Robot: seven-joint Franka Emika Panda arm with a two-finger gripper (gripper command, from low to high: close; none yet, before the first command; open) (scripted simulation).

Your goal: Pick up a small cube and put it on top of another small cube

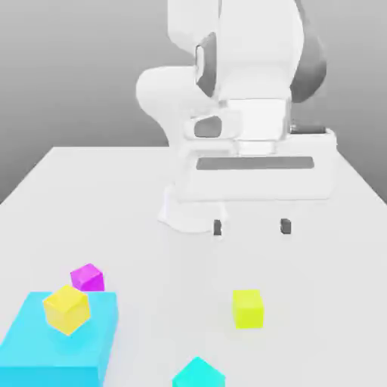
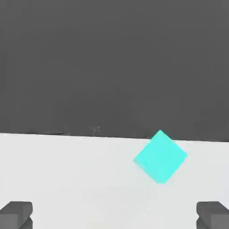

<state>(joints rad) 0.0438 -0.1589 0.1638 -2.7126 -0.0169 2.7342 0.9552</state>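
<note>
Nearest in the exterior view, toward the bottom edge, lies a turquoise cube (image 1: 199,374), below and to the exterior view's left of the end effector (image 1: 252,227). To the exterior view's left of that cube, well apart from the end effector, sits the big cyan block (image 1: 57,336), with a golden-yellow cube (image 1: 67,310) tilted at it. The small cube (image 1: 248,309), greenish lemon-yellow, rests flat on the bench (image 1: 159,302), lower than the end effector and apart from it. A magenta cube (image 1: 88,277) is behind the cyan block, to the exterior view's left of the end effector. Farther back, the end effector hangs above the bench, its two fingers wide apart with nothing between them.
</note>
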